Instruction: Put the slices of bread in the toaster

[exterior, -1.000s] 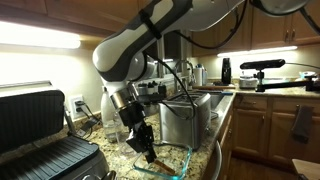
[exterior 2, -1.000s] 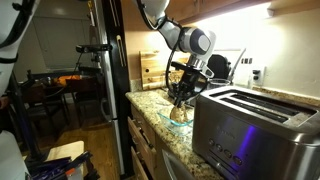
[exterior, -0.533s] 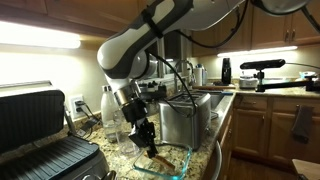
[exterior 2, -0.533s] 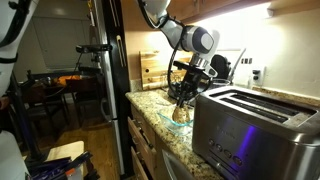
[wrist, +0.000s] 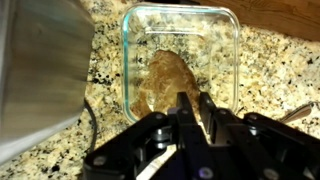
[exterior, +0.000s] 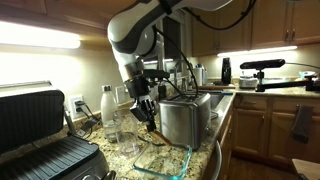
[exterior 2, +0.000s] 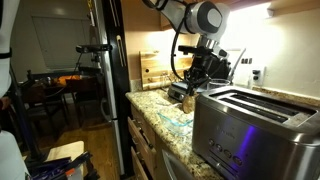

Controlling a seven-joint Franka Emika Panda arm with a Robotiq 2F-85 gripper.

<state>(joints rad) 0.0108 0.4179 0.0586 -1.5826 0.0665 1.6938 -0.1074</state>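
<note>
Wrist view: the gripper [wrist: 190, 110] pinches a bread slice [wrist: 188, 96] edge-on, long axis pointing at the glass dish [wrist: 233, 60].

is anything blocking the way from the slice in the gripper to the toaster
Nothing visible does: the slice is held in the gripper above the open glass dish beside the toaster.

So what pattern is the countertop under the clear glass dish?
The stone countertop is speckled beige, brown and black granite; wrist view shows it best.
</note>
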